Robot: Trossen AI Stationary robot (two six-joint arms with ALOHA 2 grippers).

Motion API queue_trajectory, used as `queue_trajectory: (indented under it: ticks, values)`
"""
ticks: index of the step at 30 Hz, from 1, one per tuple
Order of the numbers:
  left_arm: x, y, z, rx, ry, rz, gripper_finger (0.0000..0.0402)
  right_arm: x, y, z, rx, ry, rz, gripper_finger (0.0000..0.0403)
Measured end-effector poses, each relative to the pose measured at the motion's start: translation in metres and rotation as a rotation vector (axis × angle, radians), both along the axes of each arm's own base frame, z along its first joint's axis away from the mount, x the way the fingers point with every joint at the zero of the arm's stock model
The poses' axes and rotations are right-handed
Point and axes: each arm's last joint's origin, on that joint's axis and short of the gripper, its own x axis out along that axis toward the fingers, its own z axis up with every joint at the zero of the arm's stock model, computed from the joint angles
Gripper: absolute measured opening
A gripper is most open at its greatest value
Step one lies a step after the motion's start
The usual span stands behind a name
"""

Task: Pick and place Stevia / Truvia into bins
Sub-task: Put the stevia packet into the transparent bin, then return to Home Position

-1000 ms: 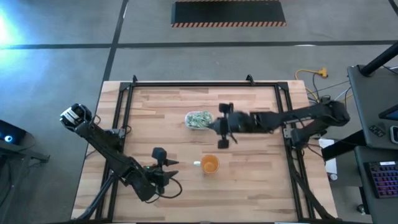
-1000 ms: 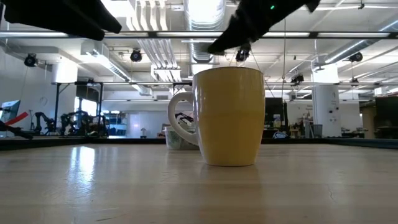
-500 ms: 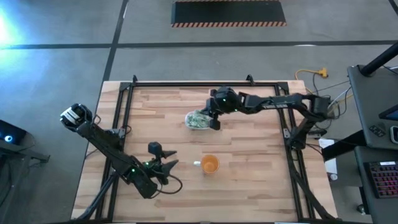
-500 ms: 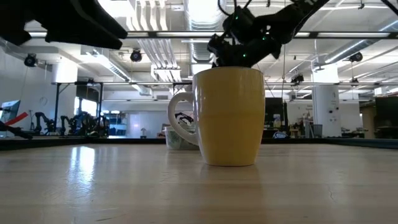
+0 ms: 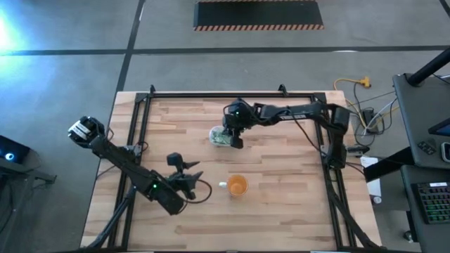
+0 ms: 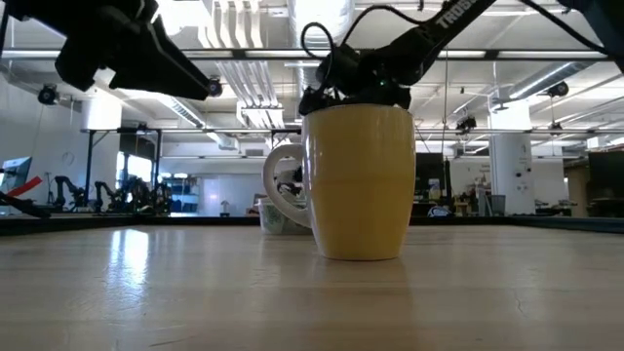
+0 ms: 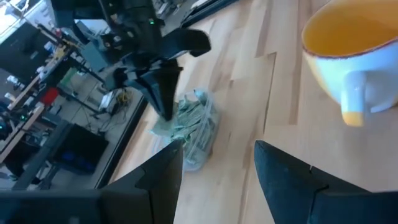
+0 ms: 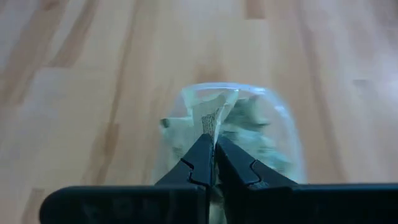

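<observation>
The clear tub (image 5: 222,135) stands on the table's far middle, heaped with pale green and white sachets (image 8: 255,134); it also shows in the left wrist view (image 7: 194,129) and behind the cup in the low view (image 6: 281,217). My right gripper (image 5: 235,139) hangs over the tub's right side, shut on one sachet (image 8: 212,119). My left gripper (image 5: 188,177) is open and hovers over the table's near left, left of the orange cup (image 5: 238,185), pointing toward the cup and tub. My right gripper (image 8: 212,143) pinches a single sachet by one end (image 8: 212,129) between its two fingertips, coming from above and slanting from the table's right. The sachet stands edge-on beyond the fingertips, over the heap in the tub; whether it touches the heap I cannot tell.
The orange cup (image 7: 354,53) stands near of the tub with its handle toward the table's left; in the low view the cup (image 6: 359,180) fills the middle. A black frame (image 5: 211,96) rims the table.
My right gripper has swung from the right of the tub toward the table's left and now hangs over the tub. My left gripper has edged toward the table's far side and turned slightly.
</observation>
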Motion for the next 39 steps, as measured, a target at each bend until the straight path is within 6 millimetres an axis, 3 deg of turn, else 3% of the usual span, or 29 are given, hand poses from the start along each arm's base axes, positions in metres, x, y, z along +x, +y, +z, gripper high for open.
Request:
queue_trajectory:
  ticks: [9, 21, 26, 33, 39]
  values:
    - [-0.004, 0.004, -0.010, -0.017, 0.001, 0.020, 0.0183, 0.010, -0.003, -0.033, 0.072, 0.086, 0.031, 0.0009]
    - [-0.004, 0.005, -0.011, -0.026, -0.003, 0.028, 0.0183, 0.008, -0.006, -0.033, 0.078, 0.098, 0.022, 0.0012]
    - [-0.004, 0.005, -0.011, -0.028, -0.006, 0.029, 0.0183, 0.007, -0.006, -0.031, 0.077, 0.093, 0.023, 0.0055]
    - [-0.004, 0.005, -0.011, -0.030, -0.007, 0.029, 0.0183, 0.005, -0.006, -0.018, 0.068, 0.072, 0.024, 0.0130]
    - [-0.004, 0.006, -0.009, 0.003, -0.034, 0.056, 0.0183, -0.004, -0.001, 0.025, 0.039, -0.021, 0.024, 0.0157]
